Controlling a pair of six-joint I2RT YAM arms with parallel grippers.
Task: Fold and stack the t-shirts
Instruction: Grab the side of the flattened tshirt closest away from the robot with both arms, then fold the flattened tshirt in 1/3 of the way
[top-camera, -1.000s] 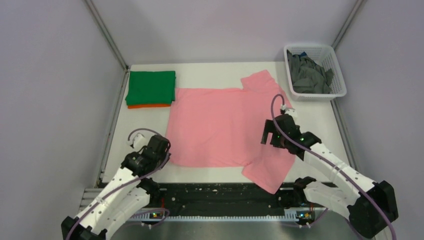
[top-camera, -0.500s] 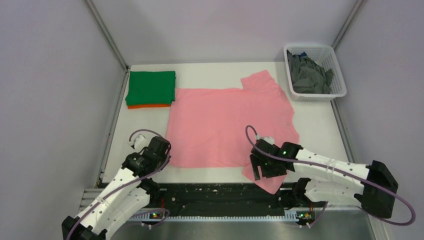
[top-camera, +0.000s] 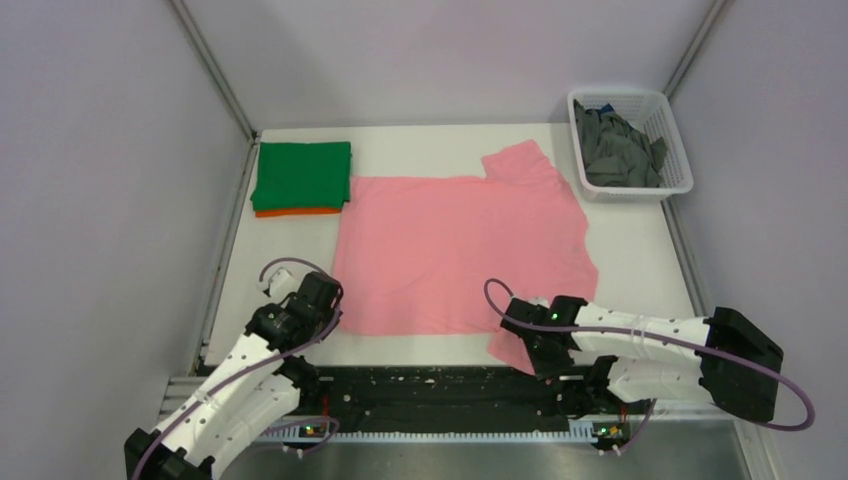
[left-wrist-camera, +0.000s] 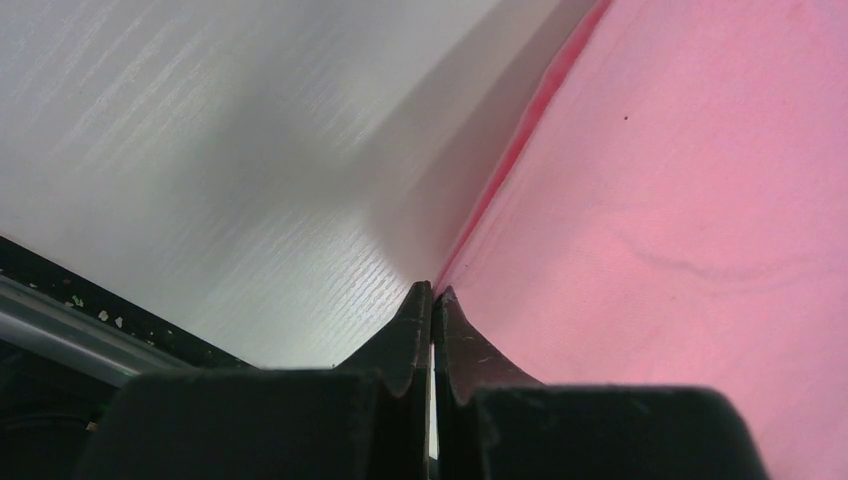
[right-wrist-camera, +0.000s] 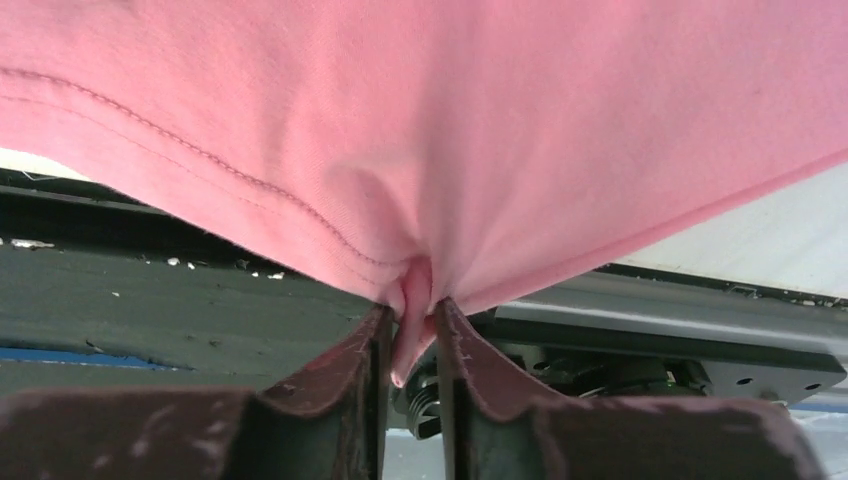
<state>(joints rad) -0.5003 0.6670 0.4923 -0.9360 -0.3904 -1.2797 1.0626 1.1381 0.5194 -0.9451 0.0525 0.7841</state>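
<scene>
Pinching the near sleeve (top-camera: 508, 352) of the pink t-shirt (top-camera: 450, 250), which lies flat on the table (top-camera: 640, 250), the right gripper (right-wrist-camera: 411, 305) grips a small pucker. Better to lift low and carry it inward over the body while the left gripper (left-wrist-camera: 432, 298), closed tight at the hem corner, anchors.

Plain light pink t-shirt (top-camera: 460, 250) on a white desk (top-camera: 640, 250); plain green t-shirt (top-camera: 302, 173) above an orange t-shirt (top-camera: 298, 211); dark grey t-shirts (top-camera: 615, 150) in a white lattice basket (top-camera: 640, 192).

The white table (top-camera: 640, 250) carries a spread pink t-shirt (top-camera: 450, 250), a folded orange t-shirt (top-camera: 300, 212) far-left, and a white lattice basket (top-camera: 640, 193) far-right.
</scene>
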